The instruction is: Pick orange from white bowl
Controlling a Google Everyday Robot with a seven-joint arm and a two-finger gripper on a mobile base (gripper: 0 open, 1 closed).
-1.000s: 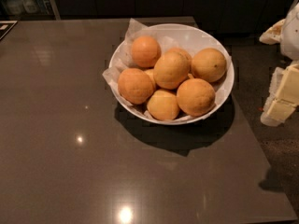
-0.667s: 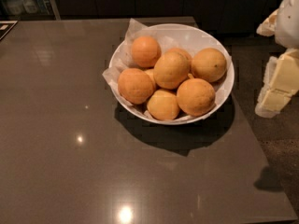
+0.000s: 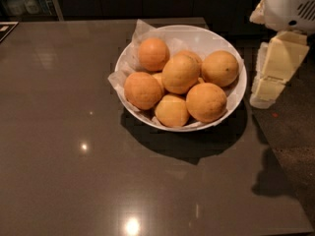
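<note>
Dark tabletop (image 3: pixel 74 132) holds white bowl (image 3: pixel 216 36) w/ orange (image 3: pixel 180 73) atop pile (image 3: pixel 142 90); gripper (image 3: pixel 266 95) just right, partly cropped, open.

Dark glossy table (image 3: pixel 69 107), round deeper-orange fruit (image 3: pixel 153 54) at back, speckled fruit (image 3: pixel 220 68) right

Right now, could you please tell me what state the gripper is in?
Gripper: just right of the white bowl, apart from the orange; it is open.
</note>
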